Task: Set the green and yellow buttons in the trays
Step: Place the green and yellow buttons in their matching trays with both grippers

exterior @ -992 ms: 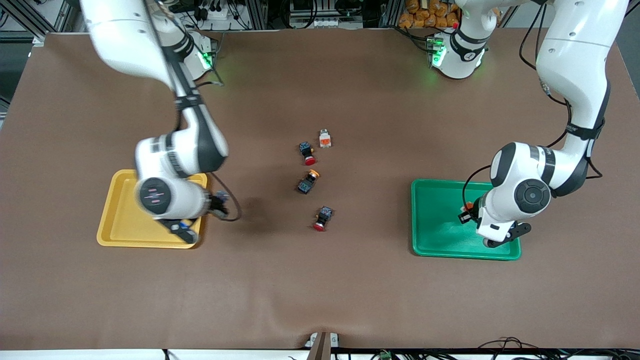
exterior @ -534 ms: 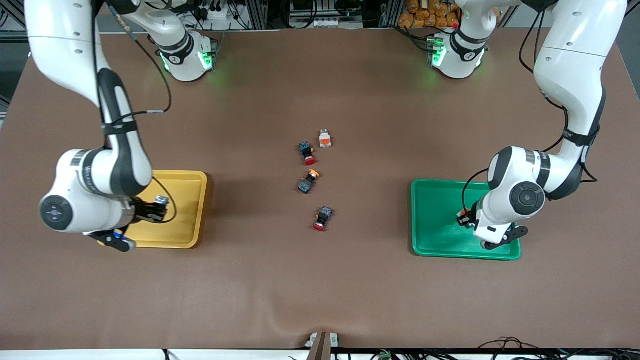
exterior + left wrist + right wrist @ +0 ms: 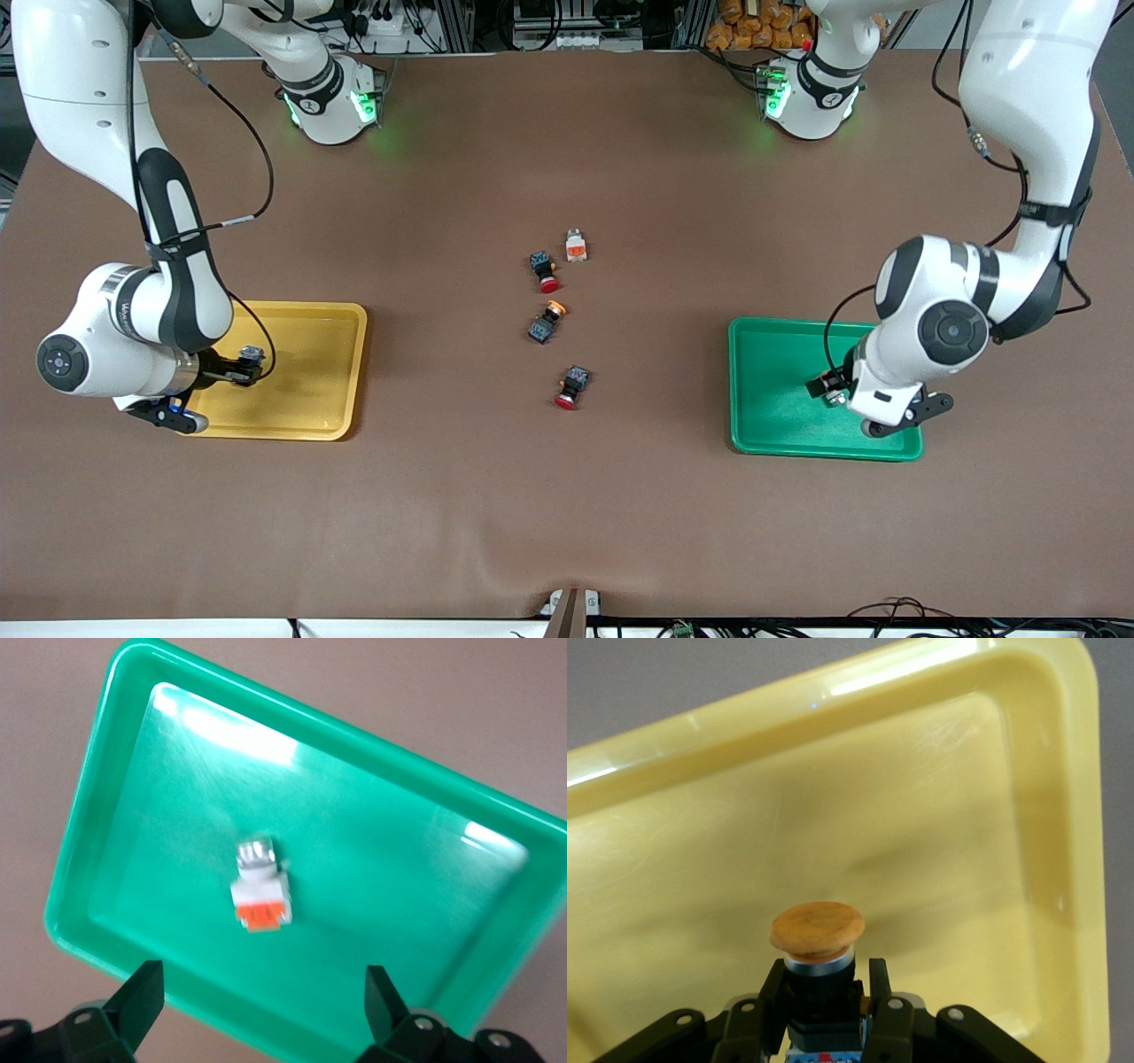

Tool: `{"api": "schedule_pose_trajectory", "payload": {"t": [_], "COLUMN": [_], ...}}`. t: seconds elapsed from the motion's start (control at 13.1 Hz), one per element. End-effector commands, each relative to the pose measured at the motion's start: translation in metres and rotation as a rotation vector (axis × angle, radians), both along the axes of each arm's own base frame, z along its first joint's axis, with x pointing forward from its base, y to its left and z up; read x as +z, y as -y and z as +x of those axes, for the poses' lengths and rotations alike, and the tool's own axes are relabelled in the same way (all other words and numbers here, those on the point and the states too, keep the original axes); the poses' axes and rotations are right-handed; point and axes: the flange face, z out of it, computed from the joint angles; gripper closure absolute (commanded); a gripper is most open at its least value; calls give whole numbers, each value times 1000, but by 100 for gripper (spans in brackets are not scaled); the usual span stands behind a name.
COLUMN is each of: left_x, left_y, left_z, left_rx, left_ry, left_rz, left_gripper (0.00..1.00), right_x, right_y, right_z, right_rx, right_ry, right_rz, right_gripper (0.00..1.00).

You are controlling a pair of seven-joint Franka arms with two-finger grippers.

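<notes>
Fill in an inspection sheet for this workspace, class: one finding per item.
Surface: brown table mat, smooth and flat.
Job's things: grey-white button lies in green tray; yellow-capped button held over yellow tray; another yellow-capped button and grey-white button mid-table.
Clutter: two red-capped buttons.
Grippers: left tool open over green tray; right tool shut.
Cables: along both arms.
Surroundings: equipment racks past the bases.

We list a yellow tray (image 3: 328,372), a green tray (image 3: 780,390), a grey-white button (image 3: 260,887) with an orange block, two red-capped black buttons (image 3: 544,270), and a brown table (image 3: 567,496).
</notes>
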Motion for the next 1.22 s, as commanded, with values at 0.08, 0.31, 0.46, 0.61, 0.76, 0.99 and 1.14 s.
{"api": "schedule_pose_trajectory", "payload": {"t": [0.08,0.31,0.46,0.61,0.76,0.99,1.14], "left_x": [42,58,56,50,43,25,13], "left_y": [42,103,138,168,201,238,268], "left_z": [-25,-49,-67,-86,-104,-129,-148], "left_rx": [30,76,63,89,75,61,99], "left_ry": [-31,-26,-36,-32,-27,-15,6], "left_rz": [-97,-123,-134,-149,-162,-179,-213], "left_gripper": [0,0,0,0,0,0,0], "right_x": [-11,-14,-14,-13,-10,-2,12], "right_y": [-3,-3,-3,-2,-4,-6,-10], "right_z": [-11,-12,-12,-11,-11,-9,-6], "right_rx": [17,12,9,6,7,7,6], "right_ry": [19,13,13,16,12,17,-2], "right_rz": [-1,2,3,2,5,8,19], "right_gripper": [100,75,32,17,0,0,0]}}
